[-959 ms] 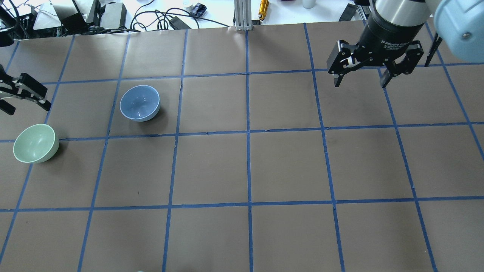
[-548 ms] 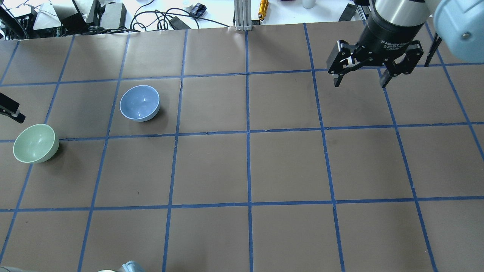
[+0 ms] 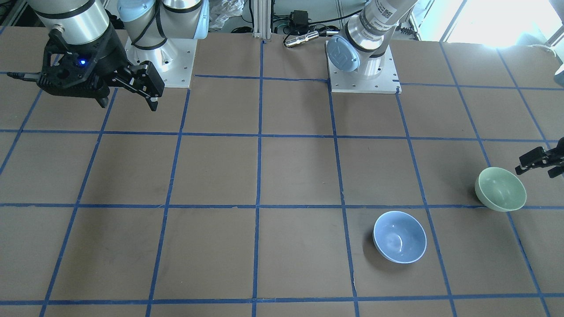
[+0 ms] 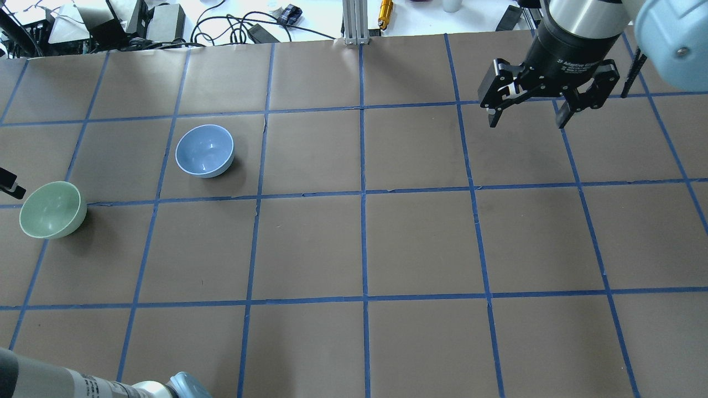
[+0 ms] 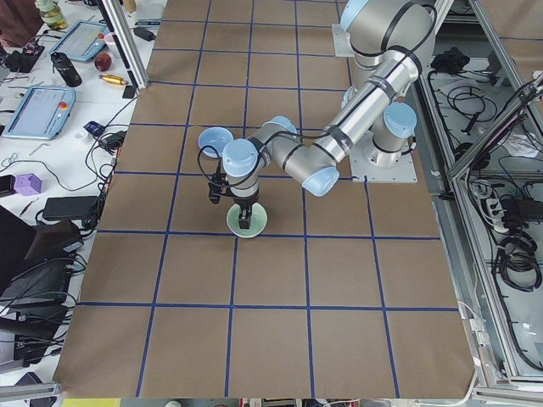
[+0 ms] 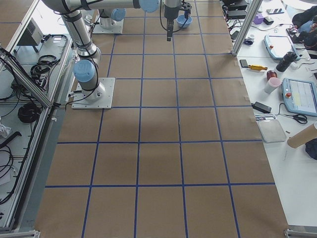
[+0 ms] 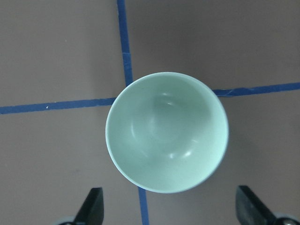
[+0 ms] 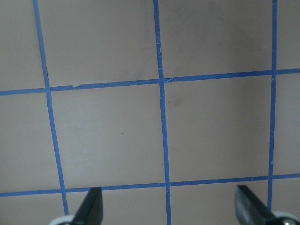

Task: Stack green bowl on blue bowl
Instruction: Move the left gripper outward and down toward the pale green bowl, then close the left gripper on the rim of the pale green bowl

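The green bowl stands upright at the overhead view's left edge, also in the front view and centred in the left wrist view. The blue bowl stands upright one grid square away from it. My left gripper is open and empty, hovering above the green bowl, apart from it. Only a fingertip of it shows in the overhead view, and part of it shows at the front view's edge. My right gripper is open and empty, high over the far right of the table.
The table is brown paper with a blue tape grid. Cables and boxes lie beyond its far edge. The arm bases are bolted at the robot's side. My left arm's elbow shows at the overhead view's bottom.
My left gripper has moved toward the robot's side and leftwards, from beside the blue bowl's row to above the green bowl. The bowls and the right arm have not moved.
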